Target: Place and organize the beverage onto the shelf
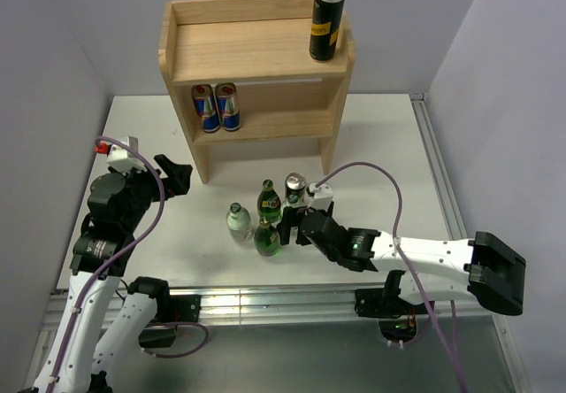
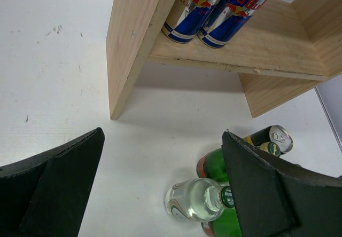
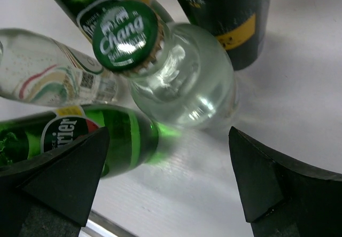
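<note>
1. The wooden shelf point(image 1: 248, 52) is standing at the back of the white table point(image 1: 389, 145). A black and yellow can point(image 1: 326, 23) is sitting on its top board, at the right end. Two Red Bull cans point(image 1: 205, 107) are sitting side by side on the lower board, at the left.
2. More drinks are waiting on the table in front of the shelf, all bunched close together. There is a clear Chang bottle point(image 3: 181, 82) with a green cap, another clear bottle point(image 1: 237, 220), a green Perrier bottle point(image 3: 107, 135), another green bottle point(image 1: 269, 200) and a second black can point(image 1: 295, 187).
3. The right gripper point(image 3: 168, 135) is low beside that bunch with its fingers spread wide. The Chang bottle is showing between them. They are pinching nothing.
4. The left gripper point(image 1: 179, 176) is waiting near the shelf's left side. It is spread wide too and holding nothing.
5. I think the robot is getting ready to pick the Chang bottle. Next it needs to reach forward, put one finger on each side and squeeze, without bumping the close neighbours.
</note>
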### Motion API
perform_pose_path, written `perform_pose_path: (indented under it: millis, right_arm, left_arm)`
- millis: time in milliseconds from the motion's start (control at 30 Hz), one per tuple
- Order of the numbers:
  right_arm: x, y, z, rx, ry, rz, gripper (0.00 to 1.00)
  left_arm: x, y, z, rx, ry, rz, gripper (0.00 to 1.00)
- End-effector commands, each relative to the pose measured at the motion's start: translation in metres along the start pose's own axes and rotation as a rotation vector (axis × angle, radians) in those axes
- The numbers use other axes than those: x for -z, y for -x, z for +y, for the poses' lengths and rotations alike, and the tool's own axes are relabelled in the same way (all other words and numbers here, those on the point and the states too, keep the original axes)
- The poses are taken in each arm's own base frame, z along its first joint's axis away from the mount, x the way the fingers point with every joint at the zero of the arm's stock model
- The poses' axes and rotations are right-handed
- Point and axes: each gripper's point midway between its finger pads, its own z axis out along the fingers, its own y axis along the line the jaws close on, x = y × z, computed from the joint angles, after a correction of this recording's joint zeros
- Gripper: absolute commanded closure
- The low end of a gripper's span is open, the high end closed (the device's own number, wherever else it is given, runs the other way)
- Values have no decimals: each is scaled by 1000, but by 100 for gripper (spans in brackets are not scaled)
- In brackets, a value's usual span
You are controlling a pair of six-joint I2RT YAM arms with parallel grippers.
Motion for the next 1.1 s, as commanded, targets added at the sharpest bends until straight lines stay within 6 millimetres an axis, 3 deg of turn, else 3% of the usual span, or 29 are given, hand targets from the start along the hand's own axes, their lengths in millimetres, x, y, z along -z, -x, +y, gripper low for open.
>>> perform_pose_path:
  millis: [0,267,600,1067]
  right_arm:
    - [-13,16,15,-58,33,-104,0]
    - [-40,12,-1,-46,-78,-174,0]
    - [-53,14,-25,-65,-201,-276,0]
    - [-72,17,-27,-26,-264,-334,0]
  left_arm:
    - [-1,9,-6,-14,-29,-26,1]
    - [-1,10,-7,-17,-35,-25,1]
    - [0,10,-9,-16,-46,-27,1]
    - [1,10,-9,-19,-50,-29,1]
